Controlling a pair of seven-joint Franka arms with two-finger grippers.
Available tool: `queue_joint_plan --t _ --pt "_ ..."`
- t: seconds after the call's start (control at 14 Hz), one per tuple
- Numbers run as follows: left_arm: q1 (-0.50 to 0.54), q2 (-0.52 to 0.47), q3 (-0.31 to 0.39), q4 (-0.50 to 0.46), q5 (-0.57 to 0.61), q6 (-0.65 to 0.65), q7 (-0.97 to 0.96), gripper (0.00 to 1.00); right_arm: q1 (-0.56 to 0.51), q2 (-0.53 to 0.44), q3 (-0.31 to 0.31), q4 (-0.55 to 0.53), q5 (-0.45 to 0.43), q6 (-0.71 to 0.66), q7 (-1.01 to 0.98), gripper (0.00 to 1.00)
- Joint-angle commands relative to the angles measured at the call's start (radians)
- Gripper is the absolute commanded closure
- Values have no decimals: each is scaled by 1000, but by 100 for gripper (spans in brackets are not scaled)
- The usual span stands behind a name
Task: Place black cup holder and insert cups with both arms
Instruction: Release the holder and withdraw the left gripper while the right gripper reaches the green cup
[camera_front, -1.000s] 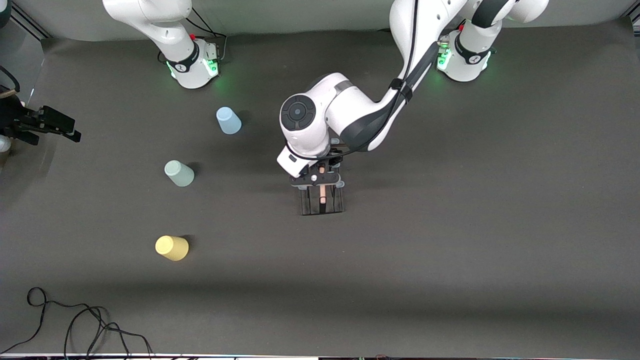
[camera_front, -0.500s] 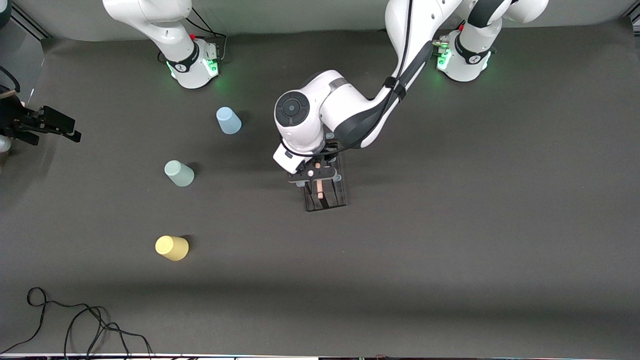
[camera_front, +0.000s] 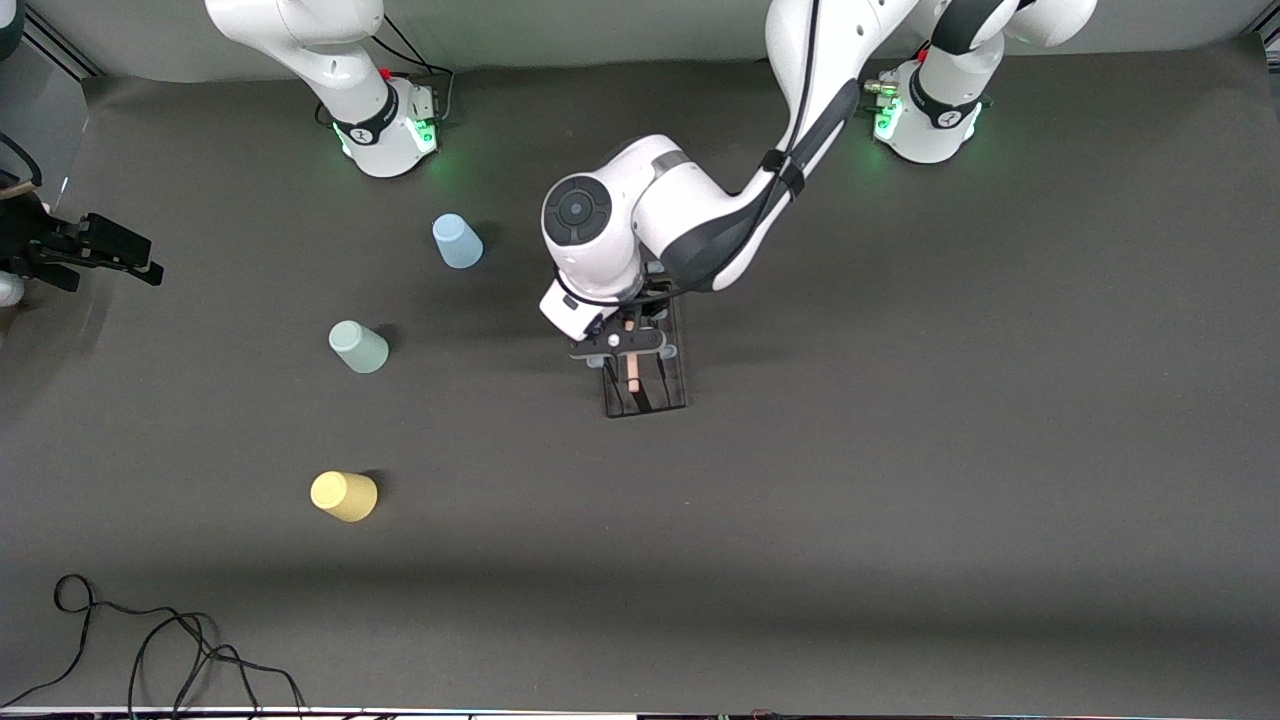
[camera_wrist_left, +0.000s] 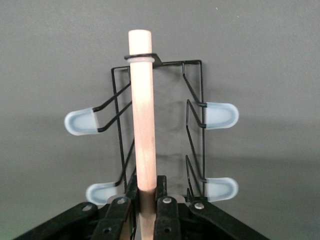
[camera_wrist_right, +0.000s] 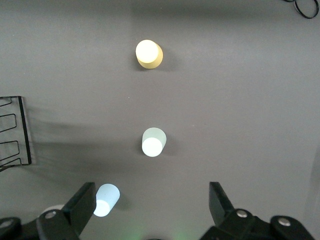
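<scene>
My left gripper (camera_front: 625, 345) is shut on the light wooden rod handle (camera_wrist_left: 143, 125) of the black cup holder (camera_front: 648, 385) over the middle of the table. In the left wrist view the fingers (camera_wrist_left: 167, 210) clamp the rod, and pale-tipped pegs (camera_wrist_left: 221, 115) stick out on both sides. I cannot tell whether the holder touches the table. The light blue cup (camera_front: 457, 241), pale green cup (camera_front: 358, 346) and yellow cup (camera_front: 344, 496) stand apart toward the right arm's end. My right gripper (camera_wrist_right: 152, 195) is open and empty high over the cups (camera_wrist_right: 153, 142); its fingers show at the left edge of the front view.
The black thing high over the table's edge is my right gripper, at the right arm's end. A loose black cable (camera_front: 150, 650) lies near the front edge at the same end. The holder's edge (camera_wrist_right: 15, 131) shows in the right wrist view.
My left gripper has carried the cup holder a little toward the robots' bases and slightly toward the right arm's end. The cups have not moved.
</scene>
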Motion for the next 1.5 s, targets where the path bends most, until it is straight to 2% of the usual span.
queue_joint_plan --t 0.0,0.07,0.21,0.29,0.43,0.57,0.71,0.86,1.0,1.21,1.43 --pt "-10 -12 8 -1 1 22 19 89 2 5 -1 5 -5 4 -20 0" --pt "-8 -10 8 -1 -1 24 18 57 0 5 -1 4 -5 4 -20 0" --pt "-4 -21 8 1 -7 22 11 14 2 4 -3 4 -3 4 -9 0" --pt "1 -33 11 8 -10 22 -1 0 0 4 -1 4 -3 4 -8 0" --pt "16 -56 17 12 -10 13 -1 0 0 -3 -3 -4 -3 4 -6 0" --pt "72 -119 15 13 -10 -28 4 0 6 -24 -1 -34 -6 9 -6 0" --pt "149 -177 15 13 1 -111 16 0 23 -100 0 -153 -9 65 -8 0" --pt "246 -216 15 12 4 -126 27 0 51 -197 2 -290 -17 127 -8 0" --pt "321 -225 18 5 22 -125 42 0 54 -255 9 -381 -28 153 -6 0" --pt "442 -234 17 13 30 -126 250 0 86 -257 8 -419 -29 170 -8 0" --pt "576 -303 25 1 45 -195 488 3 86 -250 8 -578 -29 341 -8 0"
